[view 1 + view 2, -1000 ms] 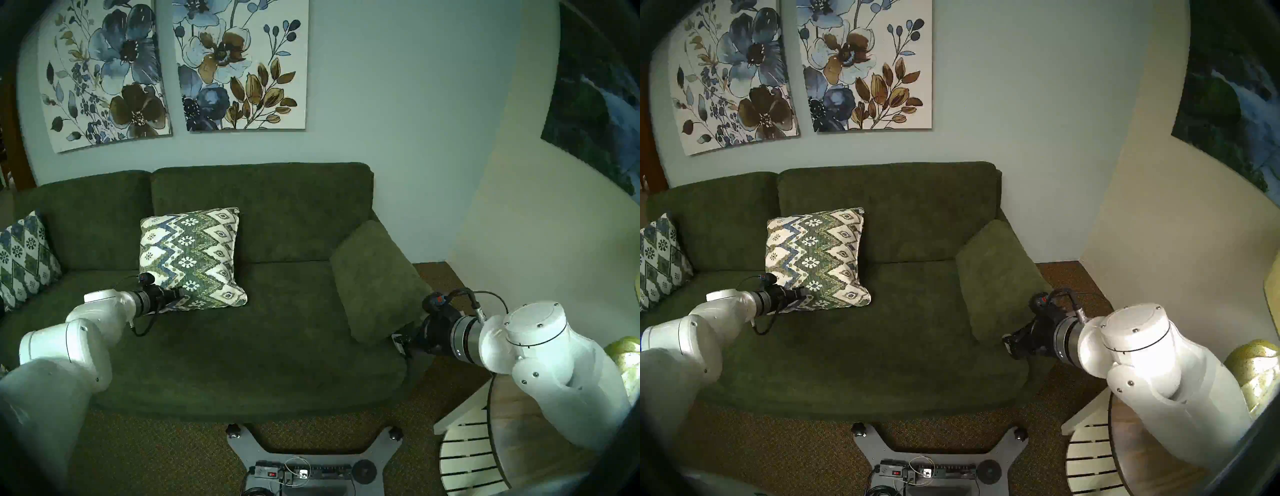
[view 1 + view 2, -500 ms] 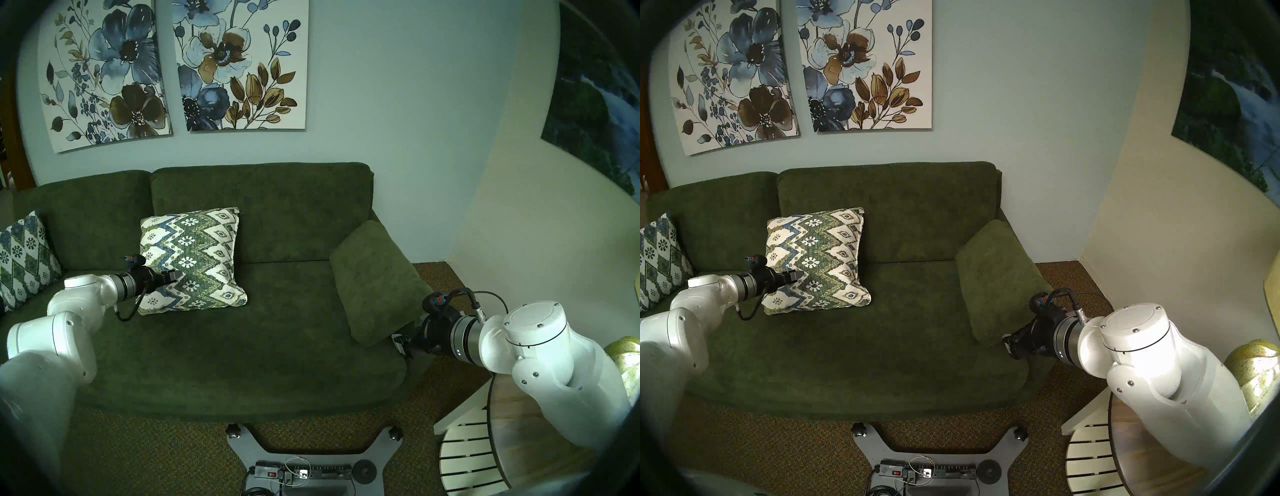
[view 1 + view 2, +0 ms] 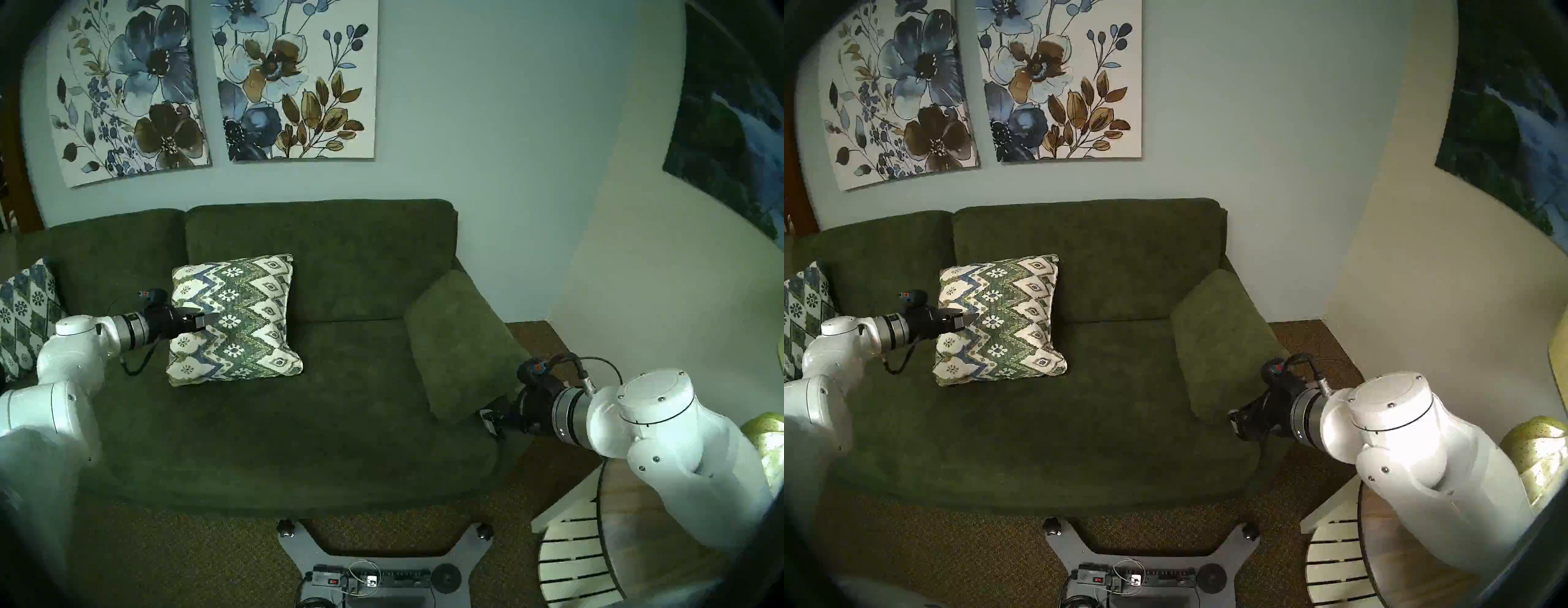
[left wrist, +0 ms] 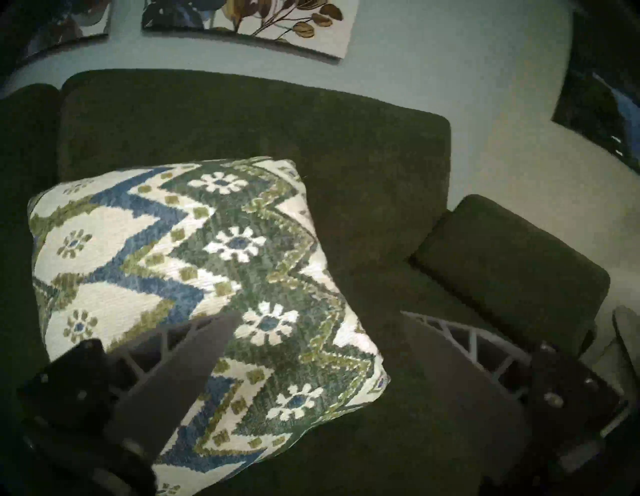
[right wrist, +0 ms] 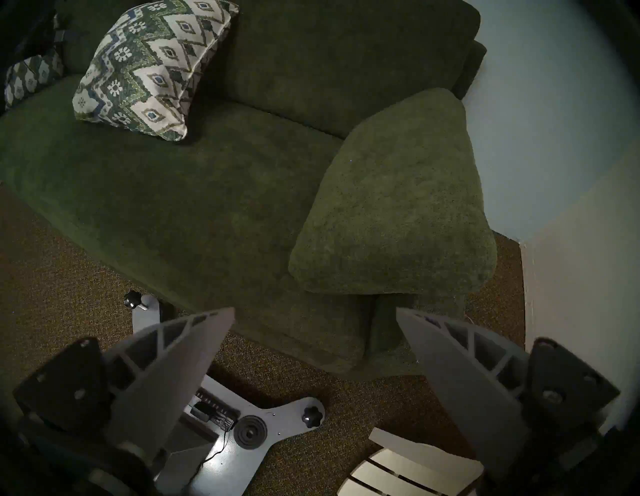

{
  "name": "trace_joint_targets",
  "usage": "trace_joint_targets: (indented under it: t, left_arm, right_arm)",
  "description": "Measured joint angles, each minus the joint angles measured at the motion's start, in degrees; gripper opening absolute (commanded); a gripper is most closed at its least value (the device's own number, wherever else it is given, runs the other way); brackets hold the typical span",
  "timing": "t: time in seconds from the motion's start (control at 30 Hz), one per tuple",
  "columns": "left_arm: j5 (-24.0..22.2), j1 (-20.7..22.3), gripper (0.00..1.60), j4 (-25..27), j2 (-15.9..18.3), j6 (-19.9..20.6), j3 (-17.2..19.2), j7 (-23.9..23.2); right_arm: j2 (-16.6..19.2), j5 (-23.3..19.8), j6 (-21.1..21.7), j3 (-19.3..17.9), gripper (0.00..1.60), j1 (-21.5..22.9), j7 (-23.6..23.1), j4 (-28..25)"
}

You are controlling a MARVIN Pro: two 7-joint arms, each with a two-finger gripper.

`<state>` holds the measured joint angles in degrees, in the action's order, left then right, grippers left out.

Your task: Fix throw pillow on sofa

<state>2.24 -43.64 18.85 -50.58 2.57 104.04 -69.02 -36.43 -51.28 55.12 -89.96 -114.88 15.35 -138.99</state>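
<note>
Throw pillow [image 3: 232, 318] is leaning upright against the sofa [image 3: 322, 254] back cushion while the left hand [image 3: 208, 319], fingers spread wide and gripping nothing, is hovering at its face; risk: a brushing finger is tipping it forward onto the seat.

Hidden and cut-off parts

From the head views I could not tell whether my left hand [image 3: 208, 319] touched the throw pillow [image 3: 237, 316]; the blue lattice pillow [image 3: 21, 316] ran off the frame edge, and the green cushion [image 3: 460, 346] hid my right hand's fingertips.
</note>
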Motion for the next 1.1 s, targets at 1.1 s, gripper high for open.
trace_joint_targets:
  t: [1.1]
  left_arm:
    - [-12.74, -13.78, 1.60, 11.65, 9.03, -2.01, 6.57, -15.91]
  right_arm:
    - [0.02, 0.00, 0.00, 0.04, 1.60, 0.00, 0.01, 0.02]
